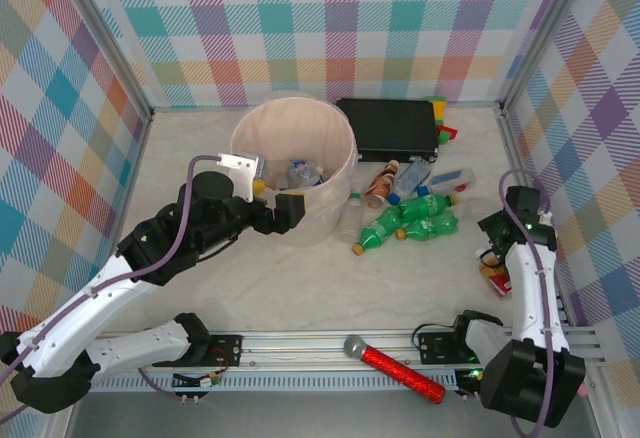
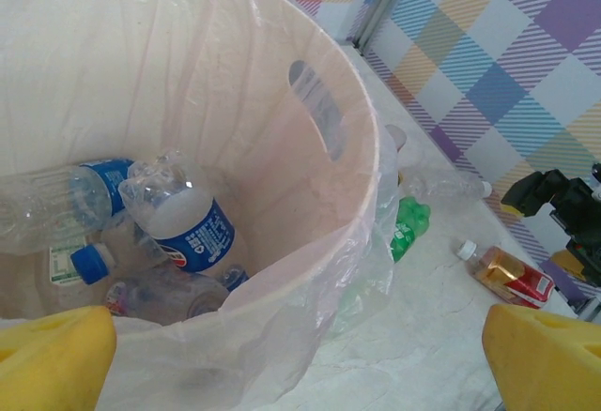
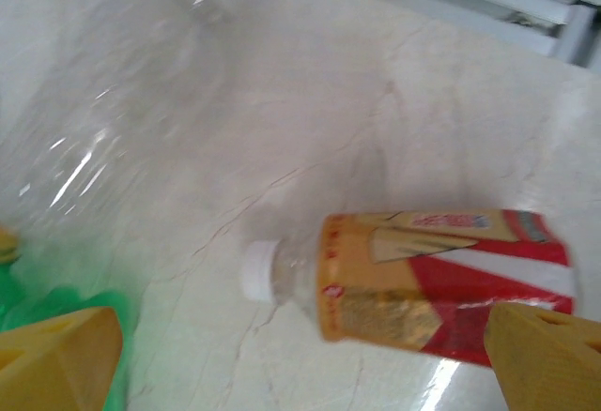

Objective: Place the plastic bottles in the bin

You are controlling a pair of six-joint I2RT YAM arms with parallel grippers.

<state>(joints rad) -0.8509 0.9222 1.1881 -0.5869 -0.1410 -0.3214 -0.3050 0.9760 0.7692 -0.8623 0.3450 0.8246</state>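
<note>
Left gripper (image 1: 280,206) is wide open and holds nothing. It sits at the near wall of the bin (image 1: 330,193), about level with the rim. In the left wrist view its yellow pads (image 2: 52,359) stand far apart at the bottom corners, with the bin's plastic liner (image 2: 310,308) between them. The bin is upright, left of centre on the table (image 1: 250,288), with the black box (image 1: 390,128) just behind and to its right; can't tell if they touch. Several clear bottles with blue labels (image 2: 183,228) lie piled on the bottom of the bin. On the table right of the bin, two green bottles (image 1: 415,223) lie side by side. Just behind them are a brown bottle (image 1: 381,184) and a clear blue-label bottle (image 1: 448,180), and one more clear bottle (image 1: 350,220) lies against the bin wall. Right gripper (image 1: 493,238) is wide open too and empty. It hangs near the right wall over a red-orange label bottle (image 3: 423,289) with a white cap, which lies on its side apart from the others. The right pad (image 3: 549,359) is close to that bottle's base, contact can't tell. A blurred clear bottle (image 3: 103,129) is at the upper left of the right wrist view. Red glittery microphone (image 1: 395,363) lies on the rail at the near edge, well apart from the bottles.
</note>
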